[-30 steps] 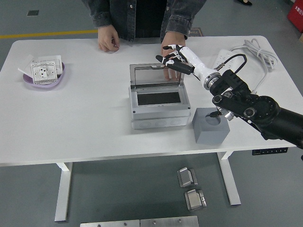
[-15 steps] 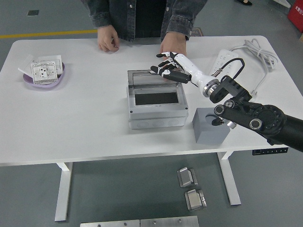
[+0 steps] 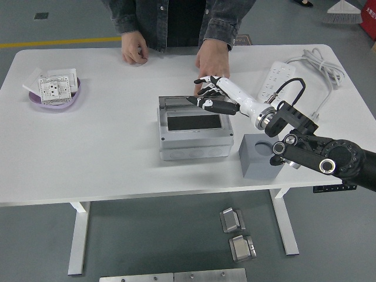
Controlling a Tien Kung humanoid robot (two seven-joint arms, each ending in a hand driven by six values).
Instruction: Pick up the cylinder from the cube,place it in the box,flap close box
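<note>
Behind the box, a person's hand; right robot hand spread, empty.

Grey box, grey cube, white-and-black hand, white table.

Grey box, flap not yet down, beside grey cube.

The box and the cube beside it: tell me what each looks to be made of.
The box looks like molded light-grey plastic with a matte finish; its lid seems a smoky, see-through plastic, since the inside shows darkly through it. The cube is darker grey and dull, with no shine; it could be foam or plastic, the view leaves that open.
</note>
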